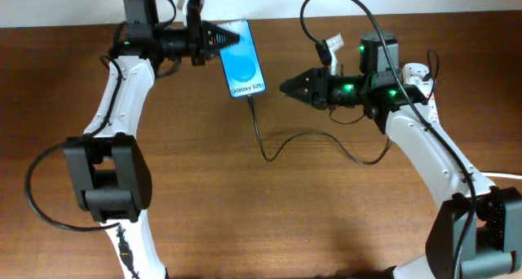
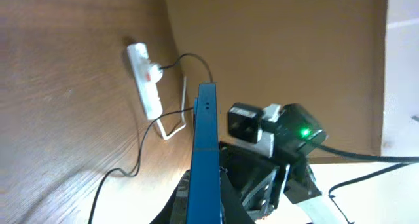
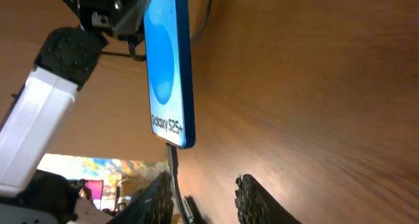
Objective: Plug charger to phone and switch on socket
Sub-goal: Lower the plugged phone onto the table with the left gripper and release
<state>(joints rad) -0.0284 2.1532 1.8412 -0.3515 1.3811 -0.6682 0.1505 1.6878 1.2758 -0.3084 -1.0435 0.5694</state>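
The phone (image 1: 242, 59) has a blue screen and is held up off the table by its top end. My left gripper (image 1: 232, 41) is shut on it, and in the left wrist view its blue edge (image 2: 204, 152) rises from between the jaws of that gripper (image 2: 206, 198). The charger (image 1: 263, 144), a thin black cable, runs from the phone's bottom end and curls across the table. In the right wrist view the phone (image 3: 167, 67) has the charger's plug (image 3: 171, 155) seated in it. My right gripper (image 3: 203, 181) is open just below it, the cable passing beside its left finger (image 3: 160, 194). The socket (image 2: 145, 80) lies on the table.
The socket (image 1: 418, 70) is mostly in sight beside my right arm in the overhead view. Its thick white cord (image 2: 173, 127) loops beside it, and another stretch of white cord (image 1: 502, 174) shows at the right edge. The wooden table (image 1: 269, 222) spreads between both arms.
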